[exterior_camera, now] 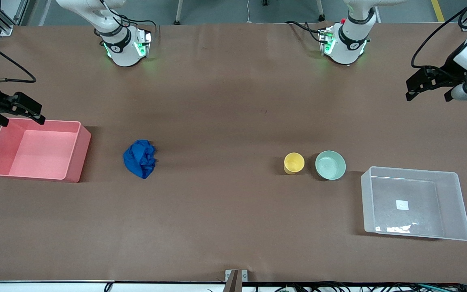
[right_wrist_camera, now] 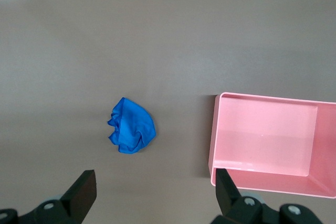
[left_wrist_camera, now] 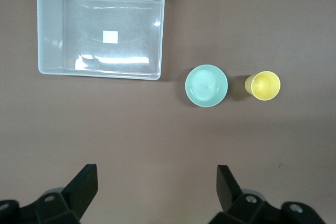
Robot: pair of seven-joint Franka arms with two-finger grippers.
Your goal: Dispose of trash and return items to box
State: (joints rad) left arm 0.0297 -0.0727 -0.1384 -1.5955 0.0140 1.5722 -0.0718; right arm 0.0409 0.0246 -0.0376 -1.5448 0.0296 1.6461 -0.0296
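Observation:
The trash, a deep blue wad (exterior_camera: 140, 158), lies on the brown table beside the pink bin; it also shows in the right wrist view (right_wrist_camera: 131, 132). The yellow cup (exterior_camera: 294, 163) and the mint-green bowl (exterior_camera: 330, 165) stand upright side by side, the bowl nearer the clear box (exterior_camera: 414, 171). All three show in the left wrist view: cup (left_wrist_camera: 265, 85), bowl (left_wrist_camera: 206, 85), box (left_wrist_camera: 50, 24). The box is empty, with a white label on its bottom. My left gripper (exterior_camera: 428, 96) (left_wrist_camera: 156, 177) is open and empty, high over bare table. My right gripper (exterior_camera: 20, 117) (right_wrist_camera: 156, 179) is open and empty, over the pink bin's edge.
An empty pink bin (exterior_camera: 77, 156) sits at the right arm's end of the table and also shows in the right wrist view (right_wrist_camera: 214, 135). The two arm bases stand along the table's edge farthest from the front camera. A metal bracket (exterior_camera: 236, 275) is at the edge nearest that camera.

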